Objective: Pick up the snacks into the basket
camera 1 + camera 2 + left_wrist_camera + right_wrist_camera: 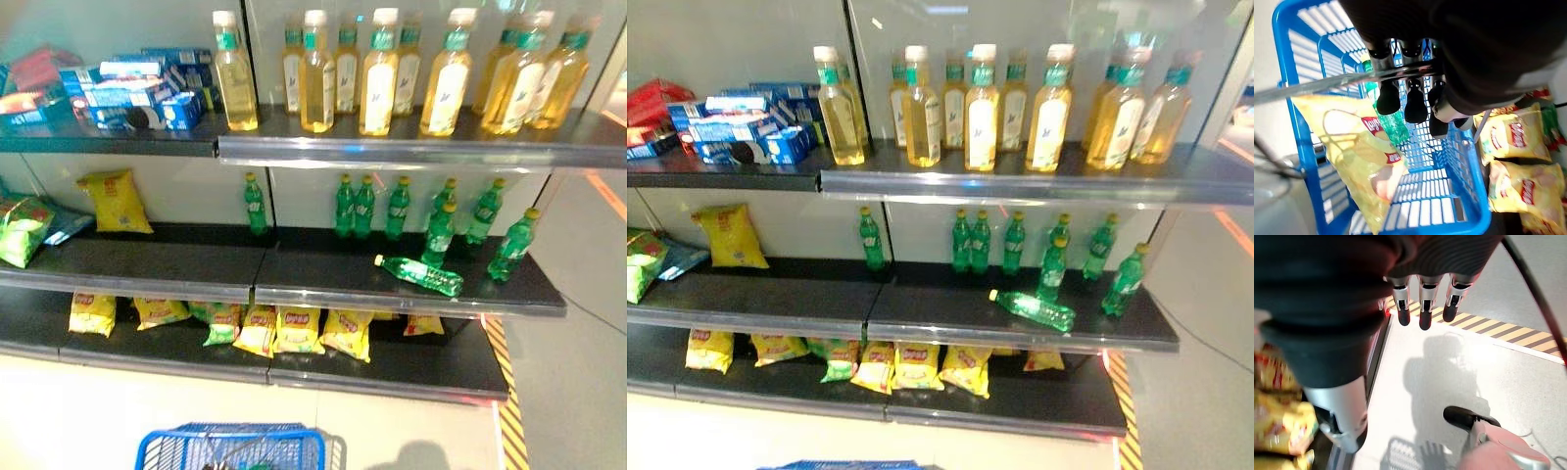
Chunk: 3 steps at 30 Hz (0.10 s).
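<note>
Three dark shelves (921,311) stood against a pale wall. On the top one, a row of tall bottles of yellow drink (980,98) stood upright, with blue biscuit boxes (749,122) and red packs (651,103) stacked at its left end. The middle shelf held small green bottles (1014,243) standing upright and one green bottle lying on its side (1033,309) near the front edge; a yellow snack bag (730,235) leaned against the back further left. Along the bottom shelf lay yellow chip bags (906,364). A blue basket rim (838,465) showed at the lower edge.
</note>
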{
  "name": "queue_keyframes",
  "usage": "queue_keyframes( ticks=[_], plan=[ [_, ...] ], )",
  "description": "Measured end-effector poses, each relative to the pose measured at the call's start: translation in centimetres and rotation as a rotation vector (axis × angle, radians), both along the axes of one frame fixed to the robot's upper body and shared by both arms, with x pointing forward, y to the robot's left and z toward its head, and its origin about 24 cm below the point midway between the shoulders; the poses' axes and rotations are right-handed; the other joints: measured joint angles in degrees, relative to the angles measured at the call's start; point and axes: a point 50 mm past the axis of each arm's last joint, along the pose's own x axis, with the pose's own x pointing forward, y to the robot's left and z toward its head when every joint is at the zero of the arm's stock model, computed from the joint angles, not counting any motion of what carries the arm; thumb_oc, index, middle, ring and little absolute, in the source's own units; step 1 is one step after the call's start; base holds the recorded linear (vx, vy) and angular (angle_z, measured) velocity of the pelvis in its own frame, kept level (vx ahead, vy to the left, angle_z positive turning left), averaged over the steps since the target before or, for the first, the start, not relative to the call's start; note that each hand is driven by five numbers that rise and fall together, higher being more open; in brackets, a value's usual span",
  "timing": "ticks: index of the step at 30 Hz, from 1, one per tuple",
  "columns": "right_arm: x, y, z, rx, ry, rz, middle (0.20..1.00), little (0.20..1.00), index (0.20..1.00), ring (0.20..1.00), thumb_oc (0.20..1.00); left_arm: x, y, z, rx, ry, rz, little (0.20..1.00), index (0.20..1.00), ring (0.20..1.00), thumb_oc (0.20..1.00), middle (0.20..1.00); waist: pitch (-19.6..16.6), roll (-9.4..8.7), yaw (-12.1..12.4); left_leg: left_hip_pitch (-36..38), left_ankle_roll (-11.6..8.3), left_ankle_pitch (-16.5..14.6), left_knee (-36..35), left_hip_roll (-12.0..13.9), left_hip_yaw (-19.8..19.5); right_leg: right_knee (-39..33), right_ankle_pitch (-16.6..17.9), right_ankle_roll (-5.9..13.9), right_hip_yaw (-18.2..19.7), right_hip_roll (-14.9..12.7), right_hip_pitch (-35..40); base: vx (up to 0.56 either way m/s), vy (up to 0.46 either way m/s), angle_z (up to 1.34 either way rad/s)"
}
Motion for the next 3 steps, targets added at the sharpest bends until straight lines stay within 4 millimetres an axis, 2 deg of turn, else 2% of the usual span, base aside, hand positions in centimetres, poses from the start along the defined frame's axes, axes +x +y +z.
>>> queue_keyframes(
  ticks=[3],
  plan=[
    [-0.76, -0.24, -0.15, -0.006, 0.036, 0.000, 1.000, 1.000, 1.000, 1.000, 1.000, -0.84, -0.22, -0.41, -0.027, 0.031, 0.042, 0.200, 0.200, 0.200, 0.200, 0.200, -0.66, 0.90, 0.03, 0.69, 0.04, 0.12, -0.50, 0.30, 0.17, -0.55, 0.15, -0.23, 0.23, 0.48, 0.61, 0.03, -0.020, -0.05]
  ],
)
